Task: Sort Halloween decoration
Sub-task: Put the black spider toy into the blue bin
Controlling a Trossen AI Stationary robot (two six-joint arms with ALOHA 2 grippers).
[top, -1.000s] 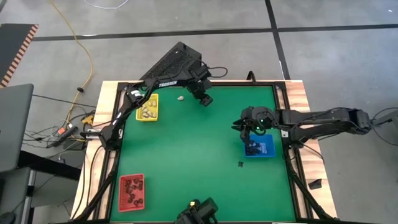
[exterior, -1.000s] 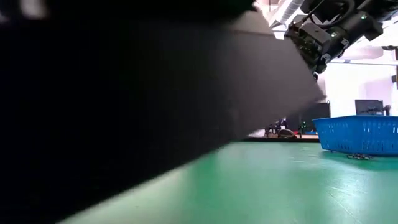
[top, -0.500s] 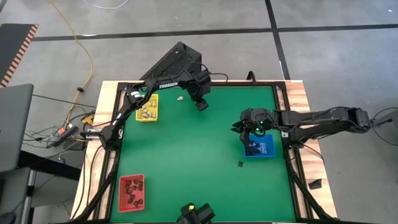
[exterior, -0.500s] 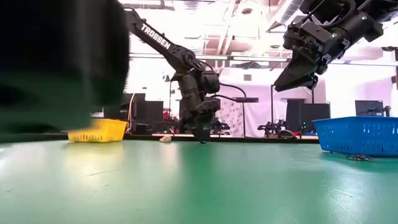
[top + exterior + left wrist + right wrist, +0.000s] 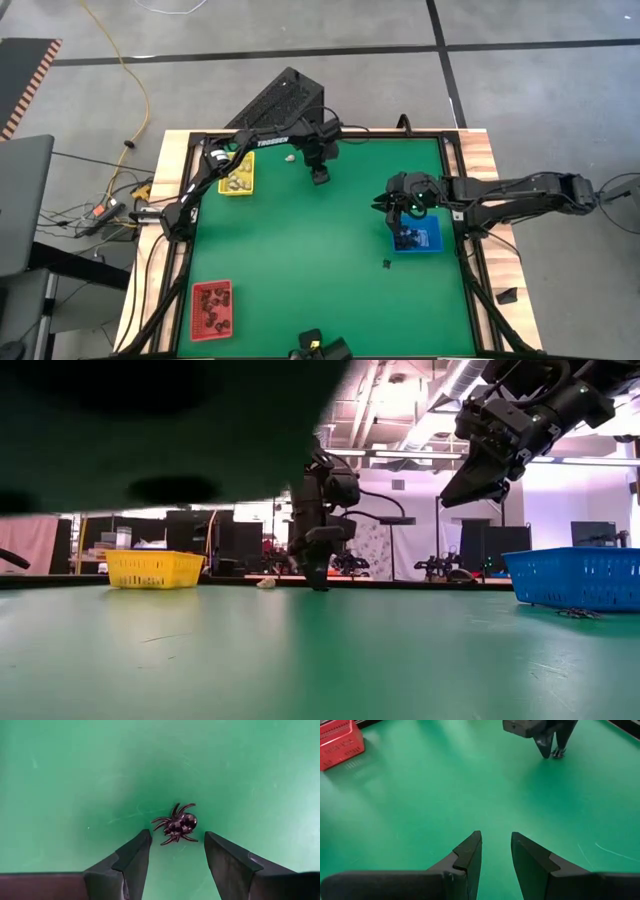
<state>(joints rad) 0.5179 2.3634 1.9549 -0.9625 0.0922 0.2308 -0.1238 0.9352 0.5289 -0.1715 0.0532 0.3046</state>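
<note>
A black spider trinket point(image 5: 177, 825) lies on the green mat point(image 5: 300, 250) near the far edge. My left gripper point(image 5: 175, 855) hangs just above it, pointing down, open, one finger on either side and short of it, touching nothing. In the high view the gripper point(image 5: 319, 173) covers the spider. A whitish trinket point(image 5: 289, 157) lies on the mat to its left, next to the yellow tray point(image 5: 237, 172). My right gripper point(image 5: 392, 203) waits open in the air beside the blue tray point(image 5: 417, 236).
A red tray point(image 5: 211, 308) with dark trinkets stands at the near left. One black trinket point(image 5: 386, 264) lies loose on the mat near the blue tray. A dark blurred shape point(image 5: 150, 430) covers the upper left of the low view.
My left gripper has slid a little toward the table's near and left side, rolled about its own axis and tipped to point more steeply down over the spider. The dark shape that filled the low view has drawn back, uncovering the left arm and the yellow tray.
</note>
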